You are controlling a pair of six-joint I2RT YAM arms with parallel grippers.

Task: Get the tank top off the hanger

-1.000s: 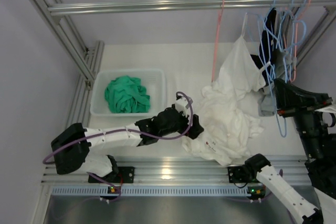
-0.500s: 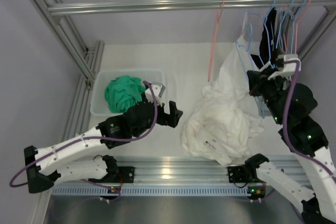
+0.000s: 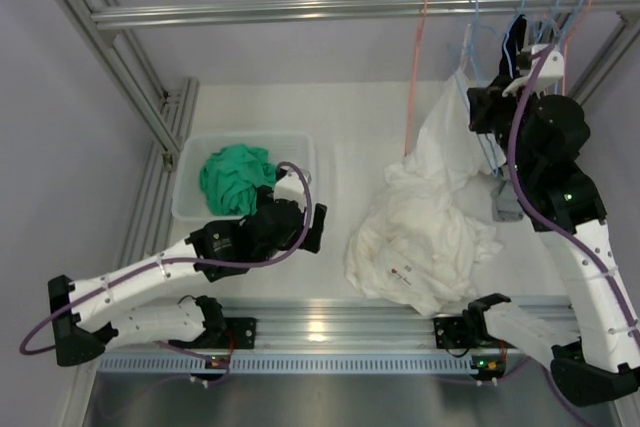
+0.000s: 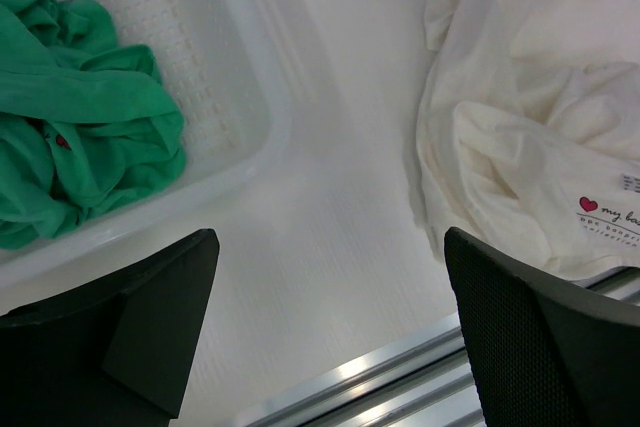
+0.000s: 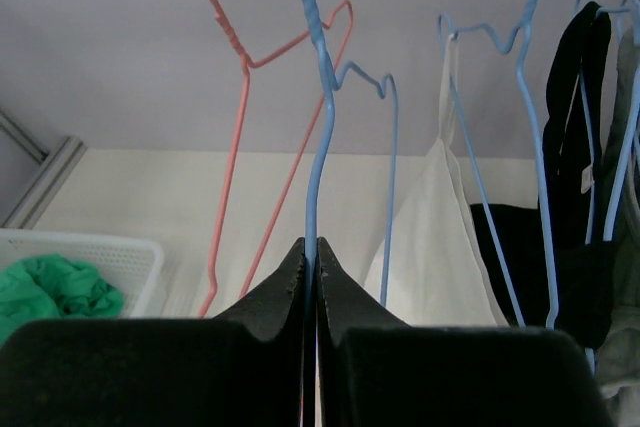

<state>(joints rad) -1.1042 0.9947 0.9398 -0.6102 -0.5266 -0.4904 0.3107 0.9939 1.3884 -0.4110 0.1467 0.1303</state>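
**While the right gripper (image 5: 311, 247) pinches a blue hanger (image 5: 322, 137), the tank top (image 3: 425, 222) sits mostly heaped on the table (image 3: 350, 127)**

Although most of the white cloth lies in a pile on the table, one strap runs up toward the hangers on the rail (image 3: 300, 12). So the job looks only partway done. The right fingers are pressed together on the thin blue wire just under its twisted neck, with nothing else between them. The left gripper (image 4: 330, 347) hangs low over bare table between the basket (image 4: 270, 137) and the pile, fingers spread wide and holding nothing.

Best guess is that the right arm is there to hang the hanger on the rail. The next move probably calls for the left arm to reach the pile, grab cloth near the strap and pull it down off the wire. Thin wire can twist in a pinch, and the neighbours hang close. A pink hanger (image 5: 232, 157) is on one side, and more blue ones with dark clothes (image 5: 585, 97) are on the other.

It's hard to make out whether the pinched wire belongs to the hanger that actually carries the strap. In the right wrist view the strap seems to hang from the next blue wire over. But the lines cross there, and the fingers cut off everything below. From above, the right arm covers that spot. A second strap doesn't show anywhere. The left wrist view catches only an edge of the pile, with a small label (image 4: 605, 212) whose print is too small to read.
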